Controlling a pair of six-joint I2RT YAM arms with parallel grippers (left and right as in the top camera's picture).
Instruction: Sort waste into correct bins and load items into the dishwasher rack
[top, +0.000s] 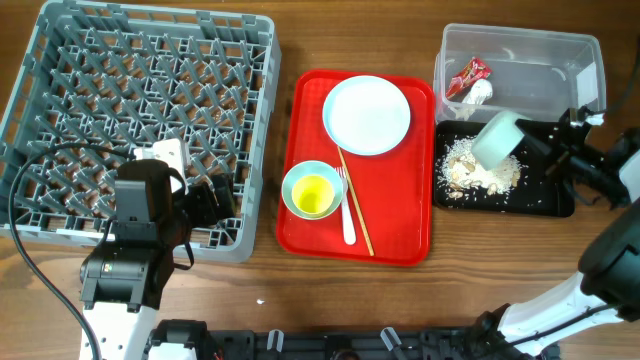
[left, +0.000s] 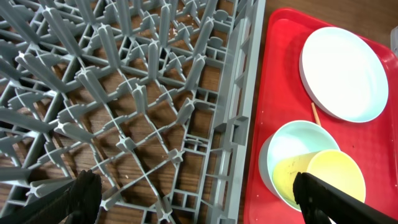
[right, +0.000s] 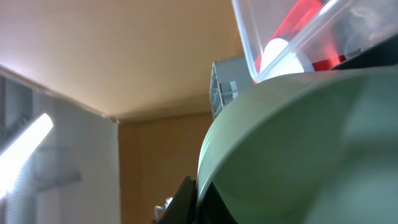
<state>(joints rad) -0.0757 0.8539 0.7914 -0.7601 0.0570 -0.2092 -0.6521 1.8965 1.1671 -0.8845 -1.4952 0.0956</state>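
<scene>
Right pincer (top: 530, 140) clamped on tilted pale green bowl (top: 497, 138) over crumbly scraps (top: 468, 172) in black tray (top: 545, 203), left pincer (left: 199, 206) wide open, empty, above grey dishwasher rack (left: 231, 124) corner

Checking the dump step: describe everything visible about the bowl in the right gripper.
The pale green bowl is round and smooth and looks like plastic. The right gripper grips it at the rim and holds it tipped steeply on its side above the black tray, over the crumbly scraps. Whether it touches the scraps cannot be told.
</scene>
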